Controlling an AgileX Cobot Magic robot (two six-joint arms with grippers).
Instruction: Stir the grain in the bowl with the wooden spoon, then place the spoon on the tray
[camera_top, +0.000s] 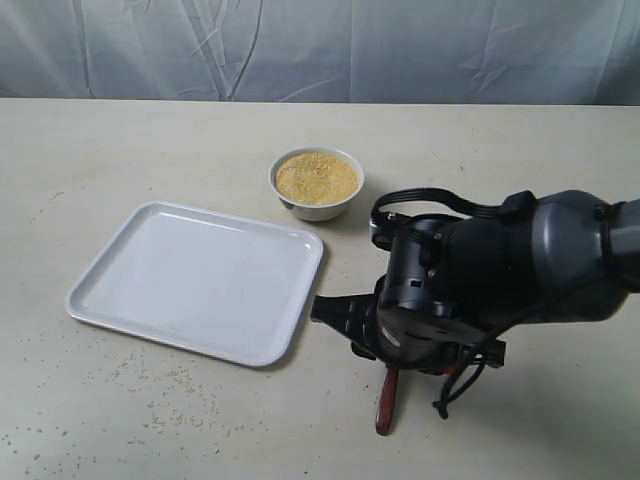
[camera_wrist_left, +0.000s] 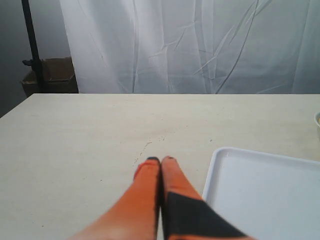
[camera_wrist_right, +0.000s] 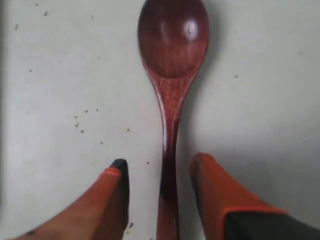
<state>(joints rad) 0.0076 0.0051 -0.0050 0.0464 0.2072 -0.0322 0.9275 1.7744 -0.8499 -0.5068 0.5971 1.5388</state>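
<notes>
My right arm (camera_top: 480, 270) is bent low over the counter (camera_top: 500, 150), on the near right side. The spoon (camera_top: 386, 400) lies flat on the counter under it, a little way right of the tray (camera_top: 190, 275) and not touching it. From the outside camera I can only see one dark red end of the spoon poking out from under the arm toward the near edge. The right wrist camera shows more: the spoon's oval head (camera_wrist_right: 172, 45) faces up, and its thin handle runs back between the two fingers. The right tool (camera_wrist_right: 160, 165) is open, with one orange finger (camera_wrist_right: 112, 200) on each side of the handle and a small gap on both sides, so it is not squeezing the spoon. The bowl (camera_top: 317, 210) sits farther back, just past the far right corner of the tray. It is full of yellow grain (camera_top: 316, 177). The tray is white and has nothing on it. Some loose bits of grain (camera_top: 170, 385) are scattered on the counter near the tray's near edge, and a few specks lie beside the spoon too. The left tool (camera_wrist_left: 160, 161) is closed, with its two orange fingers pressed together and nothing between them. It is over the bare counter, close to the tray's edge (camera_wrist_left: 215, 165).
</notes>
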